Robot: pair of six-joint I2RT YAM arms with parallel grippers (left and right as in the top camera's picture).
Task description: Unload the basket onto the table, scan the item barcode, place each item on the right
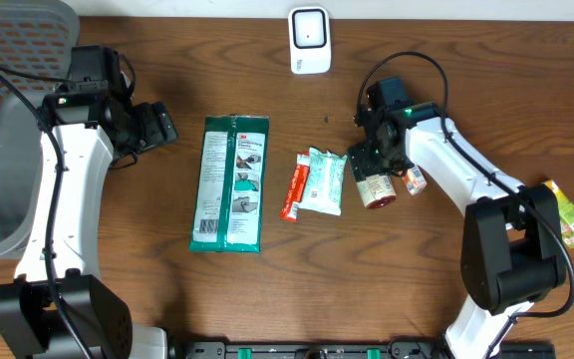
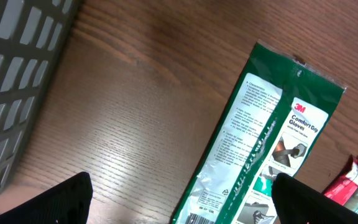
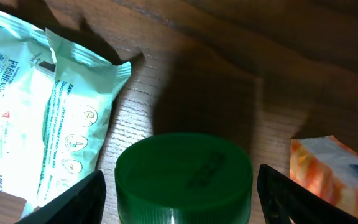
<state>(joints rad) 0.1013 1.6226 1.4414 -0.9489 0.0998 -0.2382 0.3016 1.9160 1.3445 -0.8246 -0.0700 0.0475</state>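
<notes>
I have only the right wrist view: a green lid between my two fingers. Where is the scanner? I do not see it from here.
Observer: A white device, probably the scanner, stands at the far edge of the table, near its middle.
Operator: Is the left gripper busy with something?
Observer: No. The left gripper is open and empty, beside a green glove pack.
</notes>
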